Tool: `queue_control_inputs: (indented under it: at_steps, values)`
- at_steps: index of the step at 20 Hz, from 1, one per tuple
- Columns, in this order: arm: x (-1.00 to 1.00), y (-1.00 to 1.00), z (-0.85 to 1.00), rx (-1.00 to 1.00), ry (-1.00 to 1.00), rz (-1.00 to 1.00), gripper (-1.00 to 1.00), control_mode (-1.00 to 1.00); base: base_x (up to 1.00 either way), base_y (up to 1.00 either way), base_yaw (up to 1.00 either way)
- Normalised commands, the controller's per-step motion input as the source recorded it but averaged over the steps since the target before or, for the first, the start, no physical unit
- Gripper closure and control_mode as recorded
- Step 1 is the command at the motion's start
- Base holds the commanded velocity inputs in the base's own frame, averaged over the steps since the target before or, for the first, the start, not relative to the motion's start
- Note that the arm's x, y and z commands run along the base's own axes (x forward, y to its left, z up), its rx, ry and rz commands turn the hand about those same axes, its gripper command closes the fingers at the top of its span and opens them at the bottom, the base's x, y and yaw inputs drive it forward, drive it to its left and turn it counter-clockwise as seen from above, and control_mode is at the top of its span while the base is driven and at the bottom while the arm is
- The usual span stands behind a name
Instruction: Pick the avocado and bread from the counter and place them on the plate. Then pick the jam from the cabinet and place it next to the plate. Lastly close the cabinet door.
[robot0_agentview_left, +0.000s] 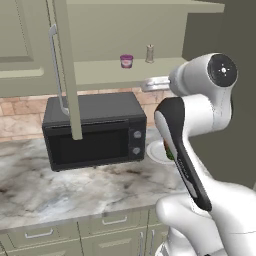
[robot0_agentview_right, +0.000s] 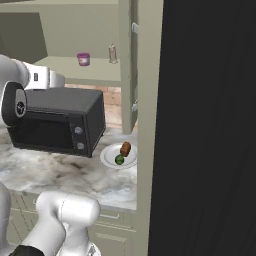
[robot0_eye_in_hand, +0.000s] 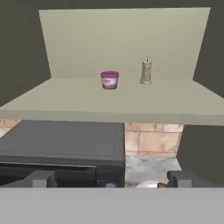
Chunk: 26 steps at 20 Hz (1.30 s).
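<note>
Two foods, avocado (robot0_agentview_right: 119, 160) and bread (robot0_agentview_right: 125, 149), already rest on the plate (robot0_agentview_right: 107, 157); the open, empty tool (robot0_eye_in_hand: 112, 179) faces the shelved jam (robot0_eye_in_hand: 109, 80) at twelve o'clock, apparently for pickup.

The counter (robot0_agentview_left: 75, 185) below the gripper looks like polished veined stone; the microwave (robot0_agentview_left: 95, 130) is matt dark plastic or metal; the cabinet shelf (robot0_eye_in_hand: 113, 98) ahead is flat matt paint; the door handle (robot0_agentview_left: 56, 70) is brushed metal; the wall (robot0_eye_in_hand: 151, 140) is rough brick.
</note>
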Motion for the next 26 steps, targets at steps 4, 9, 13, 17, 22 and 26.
queue_control_inputs:
  at_steps: [4,9,13,17,22,26]
  values:
    - [0.38,0.0,0.0,0.0,0.0,0.01,-1.0,-1.0,0.0,0.0,0.0]
    - [0.41,0.0,0.0,0.0,0.03,0.0,-1.0,-1.0,0.0,0.0,0.0]
    - [0.48,0.0,0.0,0.0,0.05,0.0,-1.0,-1.0,0.0,0.0,0.0]
    - [0.53,0.02,0.0,0.0,0.01,0.0,-1.0,-1.0,0.0,0.0,0.0]
    - [0.49,0.04,-0.01,0.0,0.0,0.0,-1.0,-1.0,0.0,0.0,0.0]
    - [0.47,0.04,-0.01,0.0,0.0,0.0,-1.0,-1.0,0.0,0.0,0.0]
